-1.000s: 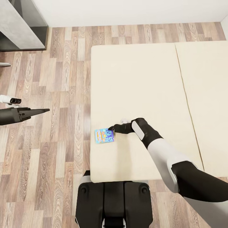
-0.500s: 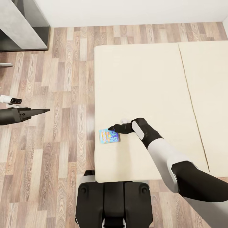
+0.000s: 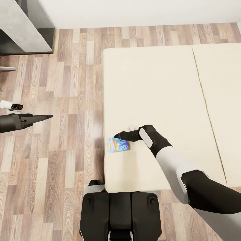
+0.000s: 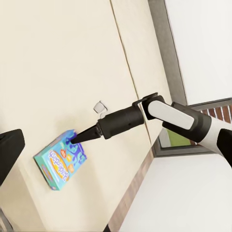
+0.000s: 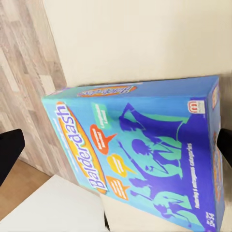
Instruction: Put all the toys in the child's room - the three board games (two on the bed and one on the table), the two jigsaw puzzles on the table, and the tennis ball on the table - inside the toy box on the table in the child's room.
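right end effector (image 3: 117, 136) reaching forward, left end effector (image 3: 47, 116) idle — pointed

head overhead, wrists oblique, sharing the bed (image 3: 160, 93)

Glossy printed cardboard board game (image 3: 118, 144) lies on the matt cream cloth bed (image 3: 160, 83); floor (image 3: 67, 100) is grained wood planks.

Board game (image 3: 117, 144) on bed (image 3: 157, 83), near its left edge.
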Controlling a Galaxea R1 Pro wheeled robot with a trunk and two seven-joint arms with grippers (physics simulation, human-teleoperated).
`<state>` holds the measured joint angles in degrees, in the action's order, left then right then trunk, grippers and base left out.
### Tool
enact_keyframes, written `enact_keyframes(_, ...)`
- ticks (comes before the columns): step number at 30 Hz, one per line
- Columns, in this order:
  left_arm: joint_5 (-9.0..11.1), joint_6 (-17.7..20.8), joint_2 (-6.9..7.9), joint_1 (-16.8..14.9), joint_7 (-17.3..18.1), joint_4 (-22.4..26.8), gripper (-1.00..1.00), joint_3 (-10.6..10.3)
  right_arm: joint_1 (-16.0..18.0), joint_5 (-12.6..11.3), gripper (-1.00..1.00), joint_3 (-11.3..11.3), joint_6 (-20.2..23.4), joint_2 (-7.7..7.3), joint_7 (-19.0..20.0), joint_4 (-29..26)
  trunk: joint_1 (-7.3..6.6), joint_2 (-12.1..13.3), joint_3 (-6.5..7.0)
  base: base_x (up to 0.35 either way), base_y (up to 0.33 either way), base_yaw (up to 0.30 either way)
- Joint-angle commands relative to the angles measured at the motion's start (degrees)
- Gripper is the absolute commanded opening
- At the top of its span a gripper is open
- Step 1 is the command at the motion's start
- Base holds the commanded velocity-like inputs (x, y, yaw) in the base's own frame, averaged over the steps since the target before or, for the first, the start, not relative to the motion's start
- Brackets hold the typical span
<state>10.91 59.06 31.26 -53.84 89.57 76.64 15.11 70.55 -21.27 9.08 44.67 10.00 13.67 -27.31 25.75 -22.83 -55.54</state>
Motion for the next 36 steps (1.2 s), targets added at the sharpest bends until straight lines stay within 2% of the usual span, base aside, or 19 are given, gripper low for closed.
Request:
enact_keyframes(1, 0.0, 0.6, 0.03, 0.0, 0.2, 0.0, 1.00, 0.0, 0.0, 0.4, 1.00, 0.1, 0.1, 0.00, 0.3, 0.0, 0.04, -0.1, -0.06, 0.000, 0.087, 0.000)
enact_keyframes(36, 0.0, 0.6, 0.12, 0.1, 0.3, 0.0, 1.00, 0.1, 0.0, 0.4, 1.00, 0.1, 0.1, 0.00, 0.3, 0.0, 0.04, -0.1, -0.06, 0.000, 0.061, 0.000)
